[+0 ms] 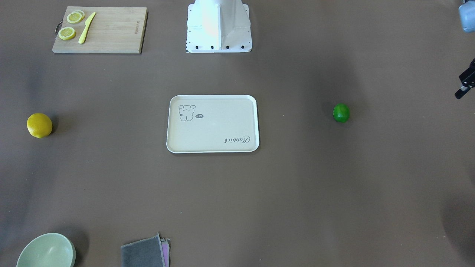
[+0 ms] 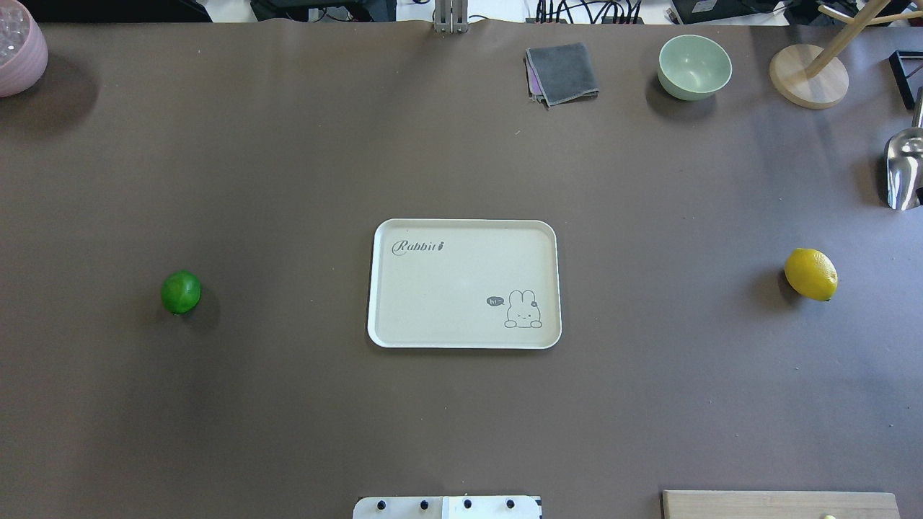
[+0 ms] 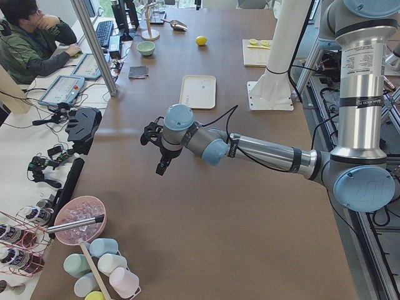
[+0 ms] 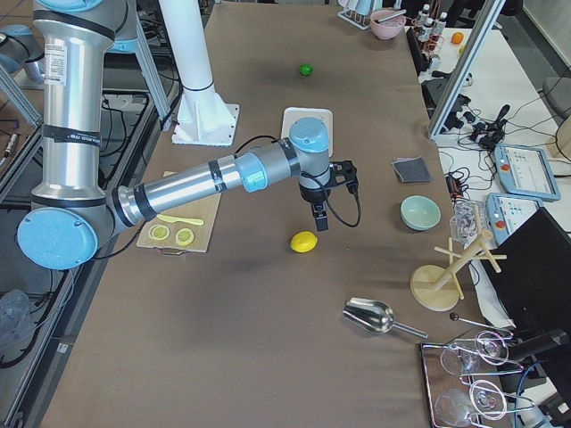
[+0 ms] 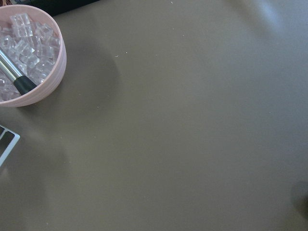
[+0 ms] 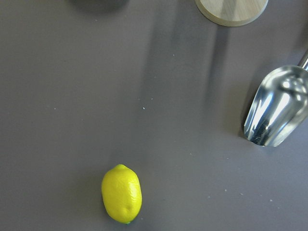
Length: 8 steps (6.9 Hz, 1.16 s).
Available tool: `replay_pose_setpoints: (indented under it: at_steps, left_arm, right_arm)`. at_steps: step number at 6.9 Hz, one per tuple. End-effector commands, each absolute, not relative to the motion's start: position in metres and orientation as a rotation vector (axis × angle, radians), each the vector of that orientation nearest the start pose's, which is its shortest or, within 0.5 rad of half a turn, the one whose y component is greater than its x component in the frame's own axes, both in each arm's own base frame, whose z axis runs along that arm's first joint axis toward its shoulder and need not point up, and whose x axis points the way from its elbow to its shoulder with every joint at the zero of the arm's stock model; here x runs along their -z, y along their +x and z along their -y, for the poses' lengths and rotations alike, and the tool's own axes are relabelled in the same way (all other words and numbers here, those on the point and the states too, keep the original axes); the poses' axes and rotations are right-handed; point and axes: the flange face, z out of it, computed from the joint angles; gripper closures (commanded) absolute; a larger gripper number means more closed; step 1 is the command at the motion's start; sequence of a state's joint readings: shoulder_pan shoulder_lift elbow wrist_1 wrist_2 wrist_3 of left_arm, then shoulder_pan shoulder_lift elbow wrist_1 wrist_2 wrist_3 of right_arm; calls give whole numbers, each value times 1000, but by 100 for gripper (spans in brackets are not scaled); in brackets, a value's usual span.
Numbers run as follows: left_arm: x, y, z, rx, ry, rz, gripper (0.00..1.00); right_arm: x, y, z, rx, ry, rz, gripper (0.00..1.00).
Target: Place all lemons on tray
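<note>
Lying on the desk [image 2: 461, 144], the yellow lemon [image 2: 811, 274] is well to the right of the tray [image 2: 447, 288] in the overhead view. The green lemon [image 2: 180, 292] is well to its left. Both fruits are off the tray and apart from it. The tray lies flat at mid-desk, its long side running left to right, with the robot's base [image 2: 447, 507] at the near edge.

The right gripper [image 4: 319, 223] hangs above the desk near the yellow lemon, pointing down. Its wrist camera sees that lemon low in its view. Whether its jaws are released or clenched, I cannot tell. The left gripper [image 3: 161, 167] hangs above the desk farther left than the green lemon and apart from it. Its jaws cannot be judged either.

Along the far edge sit a cloth [image 2: 562, 72], a green bowl [image 2: 694, 66] and a wooden stand [image 2: 807, 76]. A scoop [image 2: 905, 169] lies at the right edge. A pink bowl [image 2: 18, 54] of clear cubes stands at the far left corner. At the near right, a board [image 1: 100, 29] carries 2 slices [image 1: 67, 33] and a knife [image 1: 86, 28].
</note>
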<state>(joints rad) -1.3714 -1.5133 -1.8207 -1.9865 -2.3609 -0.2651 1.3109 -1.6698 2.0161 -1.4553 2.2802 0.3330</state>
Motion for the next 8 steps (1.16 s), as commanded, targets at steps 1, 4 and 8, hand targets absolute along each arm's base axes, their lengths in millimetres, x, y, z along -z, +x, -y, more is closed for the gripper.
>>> replay_pose_setpoints:
  at_steps: [1, 4, 8]
  left_arm:
    - [-504, 100, 475, -158, 312, -950, 2]
    - [-504, 212, 446, -239, 307, -950, 2]
    - [-497, 298, 431, -231, 307, -961, 2]
  right_arm:
    - [-471, -86, 449, 43, 203, 796, 0]
    - [-472, -92, 447, 62, 222, 795, 0]
    - [-475, -93, 448, 63, 222, 787, 0]
